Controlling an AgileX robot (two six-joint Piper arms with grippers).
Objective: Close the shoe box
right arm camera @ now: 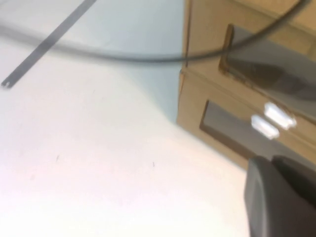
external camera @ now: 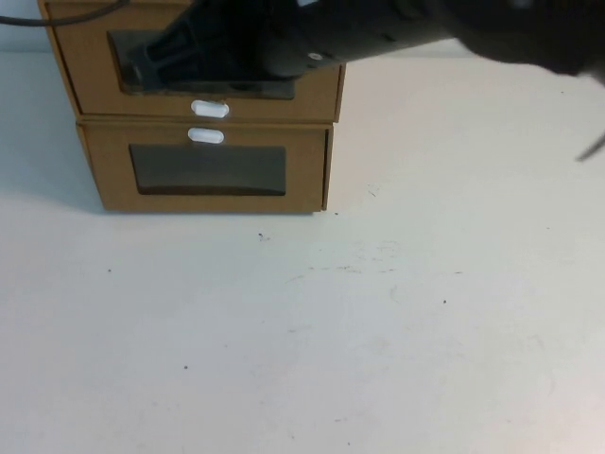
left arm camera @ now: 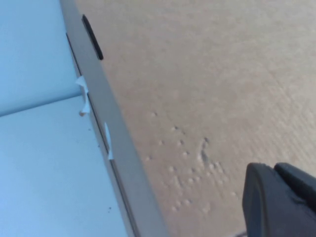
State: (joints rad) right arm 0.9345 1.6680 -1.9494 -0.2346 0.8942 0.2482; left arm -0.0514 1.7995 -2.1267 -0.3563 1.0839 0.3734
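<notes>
Right gripper (right arm camera: 284,197): nearest the lens, lower right of its wrist view; fingers' state — cannot tell.
Left gripper (left arm camera: 279,200): past the table's edge, over the floor; cannot tell.
Shoe box (external camera: 194,71): upper left, atop its twin; light, stiff cardboard — you should press the front flat near the pull tab (external camera: 209,109).

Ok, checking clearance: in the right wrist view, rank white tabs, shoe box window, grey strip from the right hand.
1. White tabs, by the right hand; too close to separate.
2. Shoe box window, upper box.
3. Grey strip, far across table.
Left hand: past the table's edge, over the floor.
</notes>
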